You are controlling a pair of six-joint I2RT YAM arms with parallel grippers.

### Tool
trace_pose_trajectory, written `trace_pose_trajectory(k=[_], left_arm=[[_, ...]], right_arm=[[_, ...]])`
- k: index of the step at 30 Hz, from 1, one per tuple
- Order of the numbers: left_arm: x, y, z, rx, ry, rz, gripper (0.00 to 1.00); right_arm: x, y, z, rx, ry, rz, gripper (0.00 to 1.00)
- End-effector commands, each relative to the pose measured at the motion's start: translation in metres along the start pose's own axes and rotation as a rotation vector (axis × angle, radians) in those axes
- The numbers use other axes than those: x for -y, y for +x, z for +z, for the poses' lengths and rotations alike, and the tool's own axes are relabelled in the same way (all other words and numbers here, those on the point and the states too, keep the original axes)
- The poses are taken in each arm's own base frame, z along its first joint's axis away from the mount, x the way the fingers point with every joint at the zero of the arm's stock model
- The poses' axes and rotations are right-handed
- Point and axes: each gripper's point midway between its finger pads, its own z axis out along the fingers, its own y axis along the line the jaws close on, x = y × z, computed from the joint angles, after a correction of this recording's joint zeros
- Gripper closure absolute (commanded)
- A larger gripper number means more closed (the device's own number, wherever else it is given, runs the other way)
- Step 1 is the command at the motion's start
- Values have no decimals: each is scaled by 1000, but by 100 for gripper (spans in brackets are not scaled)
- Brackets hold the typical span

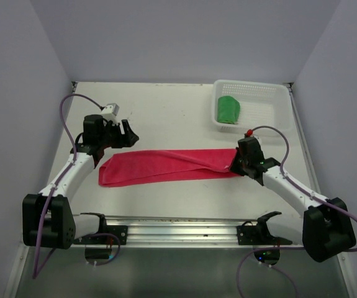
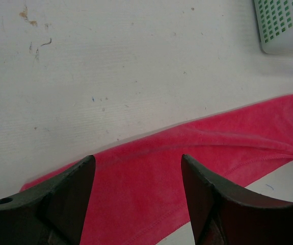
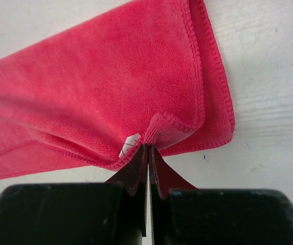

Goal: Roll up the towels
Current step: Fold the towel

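Right gripper (image 3: 147,153): clamped on the right-end hem of the pink-red towel (image 3: 110,87)
Left gripper (image 2: 138,163): held apart above that towel's left part
Pink-red towel: laid as a long strip on the table (image 1: 166,118)
Green towel (image 1: 228,110): placed in the basket (image 1: 271,93)

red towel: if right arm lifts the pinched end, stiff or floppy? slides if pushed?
Probably floppy: the towel puckers where the right gripper pinches its hem, so it should drape rather than lift as a sheet. Likely light, since it is thin folded layers lying flat. Pushed, the plush pile would probably bunch, not slide.
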Motion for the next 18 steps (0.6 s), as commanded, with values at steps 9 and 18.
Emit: trace_pose_trajectory(k=[9, 18], left_arm=[[8, -15, -5, 49, 24, 46, 28], [9, -12, -4, 42, 33, 43, 27]], right_arm=[[15, 18, 3, -20, 22, -22, 63], [1, -25, -26, 102, 10, -26, 66]])
